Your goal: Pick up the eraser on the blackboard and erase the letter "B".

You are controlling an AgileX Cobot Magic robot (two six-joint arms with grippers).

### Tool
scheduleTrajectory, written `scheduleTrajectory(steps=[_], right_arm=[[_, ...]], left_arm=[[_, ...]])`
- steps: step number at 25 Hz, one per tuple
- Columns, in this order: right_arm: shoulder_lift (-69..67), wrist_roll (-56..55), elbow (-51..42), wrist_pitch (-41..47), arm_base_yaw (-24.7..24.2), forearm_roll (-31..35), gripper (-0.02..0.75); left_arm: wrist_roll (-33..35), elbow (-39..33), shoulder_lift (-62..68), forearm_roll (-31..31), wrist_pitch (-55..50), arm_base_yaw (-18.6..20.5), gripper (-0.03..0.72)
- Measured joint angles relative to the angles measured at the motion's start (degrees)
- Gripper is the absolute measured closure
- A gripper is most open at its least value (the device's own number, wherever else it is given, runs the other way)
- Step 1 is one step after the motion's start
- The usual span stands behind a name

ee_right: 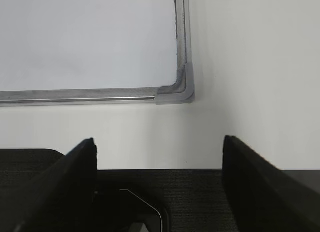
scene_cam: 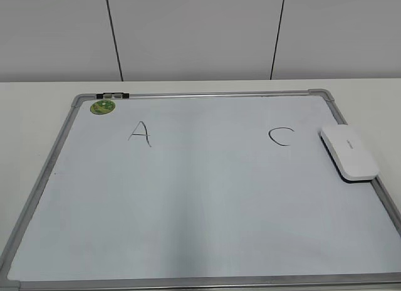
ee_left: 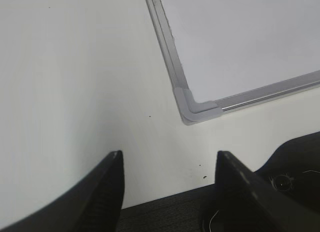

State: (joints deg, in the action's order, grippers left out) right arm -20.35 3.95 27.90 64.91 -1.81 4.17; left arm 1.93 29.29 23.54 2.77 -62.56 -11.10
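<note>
Exterior: blackboard flat on table, bearing "A" and "C", no "B" between them. Eraser resting on right frame edge, beside "C". Green sticker at top left.

Left wrist: left gripper spread, empty, above table near board corner.

Right wrist: right gripper spread, empty, near opposite corner.

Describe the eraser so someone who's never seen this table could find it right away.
Start at the big grey-framed blackboard lying flat on the table; it is really a white dry-erase board. Go to its right edge, just right of the handwritten C. The eraser lies there, partly over the frame: a white rounded block with a dark underside, the only raised thing there, unlike the flat green sticker at the far left corner.
</note>
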Motion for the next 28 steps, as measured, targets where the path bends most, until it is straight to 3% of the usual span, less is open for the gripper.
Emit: scheduleTrajectory(steps=[12, 22, 28], right_arm=[[0.3, 0.0, 0.0, 0.0, 0.0, 0.0, 0.164], [13.5, -0.1, 0.0, 0.0, 0.0, 0.0, 0.164], [20.9, -0.1, 0.0, 0.3, 0.0, 0.0, 0.164]], left_arm=[[0.0, 0.0, -3.0, 0.0, 0.0, 0.3, 0.267], [0.0, 0.0, -20.5, 0.0, -0.1, 7.7, 0.299], [0.0, 0.0, -23.0, 0.1, -0.3, 10.3, 0.299]])
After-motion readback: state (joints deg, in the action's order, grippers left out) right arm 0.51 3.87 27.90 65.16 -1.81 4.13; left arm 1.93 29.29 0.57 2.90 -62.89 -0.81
